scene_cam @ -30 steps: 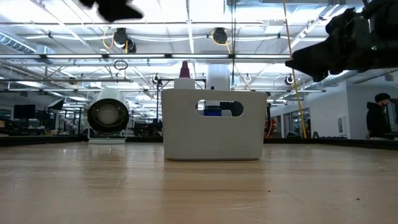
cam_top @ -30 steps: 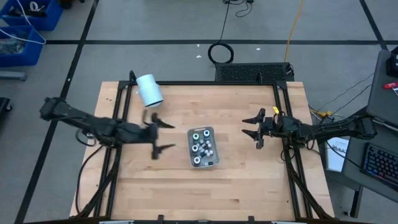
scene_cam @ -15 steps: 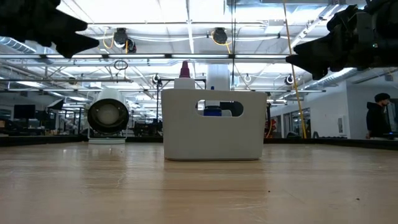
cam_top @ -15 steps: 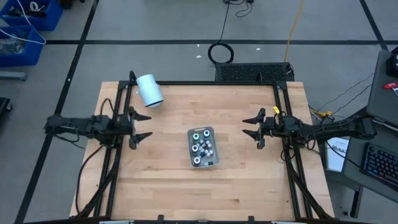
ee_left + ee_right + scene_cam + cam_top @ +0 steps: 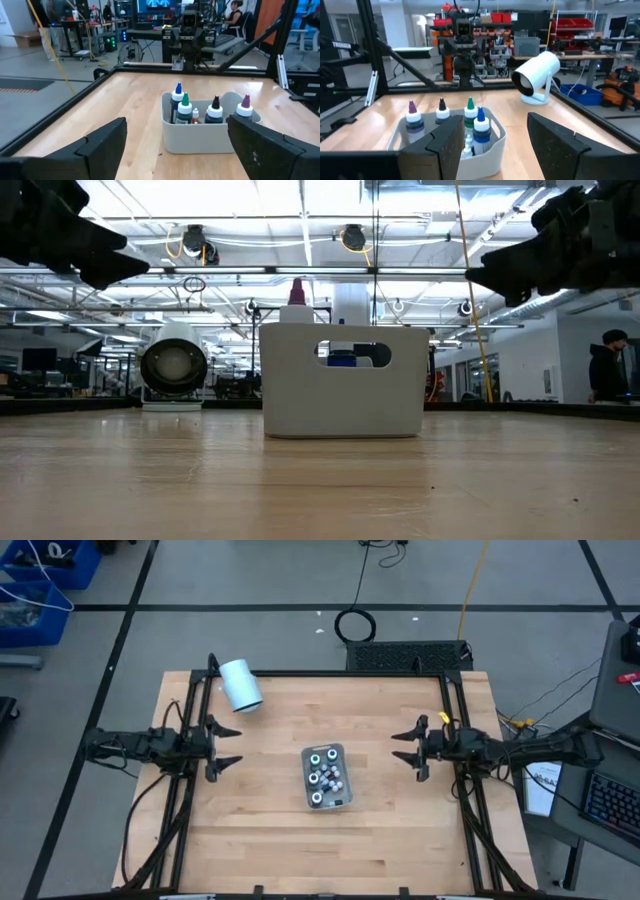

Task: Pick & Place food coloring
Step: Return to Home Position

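Wooden table (image 5: 260, 840) from above: food coloring bottles (image 5: 322, 778) stand inside a white bin (image 5: 304, 775), midway between the left gripper (image 5: 230, 746) and right gripper (image 5: 398, 748). Both are splayed and empty. A low retreating sweep could topple the bin.

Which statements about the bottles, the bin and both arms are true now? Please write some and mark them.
1. The small food coloring bottles stand inside the pale grey plastic bin. True.
2. The left jaws hold a bottle. False: they are open and empty, at the light wooden table's left edge.
3. The big white cylinder lies inside the bin. False: it is near the table's far left corner, apart from the bin.
4. The right jaws are open, at the table's right edge. True.
5. A purple-topped bottle is in the bin. True.
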Motion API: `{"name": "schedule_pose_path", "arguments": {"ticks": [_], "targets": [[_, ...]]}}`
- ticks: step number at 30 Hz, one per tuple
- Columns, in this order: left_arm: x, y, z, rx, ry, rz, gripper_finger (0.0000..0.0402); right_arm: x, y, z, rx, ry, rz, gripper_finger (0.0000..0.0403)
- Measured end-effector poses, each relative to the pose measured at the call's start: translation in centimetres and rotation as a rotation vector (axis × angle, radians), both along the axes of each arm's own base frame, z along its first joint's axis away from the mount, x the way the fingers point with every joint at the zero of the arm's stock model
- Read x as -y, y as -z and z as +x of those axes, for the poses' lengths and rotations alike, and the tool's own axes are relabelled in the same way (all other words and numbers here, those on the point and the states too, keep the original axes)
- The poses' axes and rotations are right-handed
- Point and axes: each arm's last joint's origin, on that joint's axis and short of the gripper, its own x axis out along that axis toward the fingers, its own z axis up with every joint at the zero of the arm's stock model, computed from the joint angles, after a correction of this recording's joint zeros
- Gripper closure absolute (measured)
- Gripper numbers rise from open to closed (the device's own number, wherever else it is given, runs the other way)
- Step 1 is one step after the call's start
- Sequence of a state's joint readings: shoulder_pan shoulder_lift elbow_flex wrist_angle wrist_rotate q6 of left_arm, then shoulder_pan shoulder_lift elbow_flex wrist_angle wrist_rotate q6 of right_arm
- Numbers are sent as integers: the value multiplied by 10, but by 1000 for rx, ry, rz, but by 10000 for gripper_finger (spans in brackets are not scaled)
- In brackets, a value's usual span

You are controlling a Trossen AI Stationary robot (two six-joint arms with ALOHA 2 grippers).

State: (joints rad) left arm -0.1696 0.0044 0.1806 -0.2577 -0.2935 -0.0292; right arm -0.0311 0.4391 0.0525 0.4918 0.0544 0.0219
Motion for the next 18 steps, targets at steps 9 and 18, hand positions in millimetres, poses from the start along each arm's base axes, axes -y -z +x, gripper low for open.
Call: {"name": "schedule_pose_path", "arguments": {"ticks": [9,18], "targets": [[-1,1,0,-9,-38,-1,62,-1,4,-5,-52,-27,-33,197],[-1,1,0,-11,-25,-2,66,-1,-2,-15,16,-28,16,197]]}}
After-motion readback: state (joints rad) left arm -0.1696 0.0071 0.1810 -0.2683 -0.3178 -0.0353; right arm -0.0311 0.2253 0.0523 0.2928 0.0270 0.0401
